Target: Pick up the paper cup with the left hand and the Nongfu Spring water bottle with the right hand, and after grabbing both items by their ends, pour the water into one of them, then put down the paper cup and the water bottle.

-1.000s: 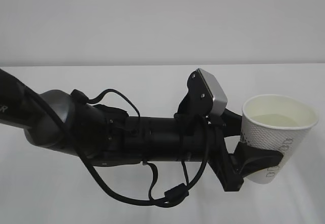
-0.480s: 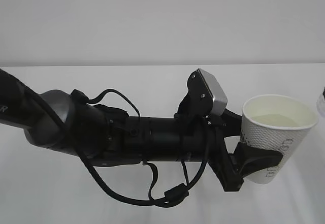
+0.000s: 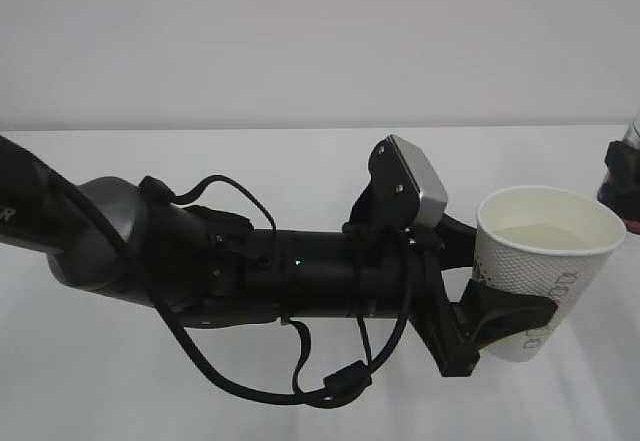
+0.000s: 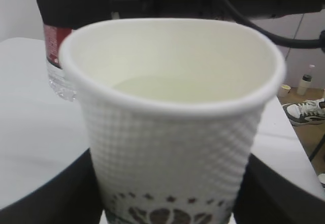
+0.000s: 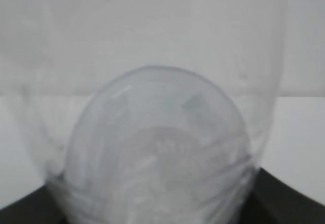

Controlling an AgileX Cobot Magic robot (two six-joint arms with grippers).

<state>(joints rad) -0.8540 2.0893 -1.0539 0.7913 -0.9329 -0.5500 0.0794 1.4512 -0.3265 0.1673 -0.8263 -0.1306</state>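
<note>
My left gripper (image 3: 508, 317) is shut on the lower half of the white paper cup (image 3: 560, 271), holding it upright above the table at the right of the exterior view. Pale water (image 3: 545, 233) fills the cup to over halfway. In the left wrist view the dotted cup (image 4: 172, 132) fills the frame between black fingers (image 4: 48, 198). Behind it, at upper left, stands the red-labelled water bottle (image 4: 55, 56), clamped by my right gripper (image 4: 76, 5). The right wrist view shows the clear bottle's base (image 5: 157, 148) between that gripper's fingers (image 5: 289, 198). A dark and red part of bottle and gripper (image 3: 622, 173) shows at the exterior view's right edge.
A white table (image 3: 300, 161) runs back to a plain white wall. My left arm, with loose black cables (image 3: 250, 381), crosses the exterior view from the left. Past the table's right edge, the left wrist view shows floor with a shoe (image 4: 304, 109).
The bottle in my right gripper has come into the exterior view from the right edge, moving left toward the cup. The left arm and cup have stayed put.
</note>
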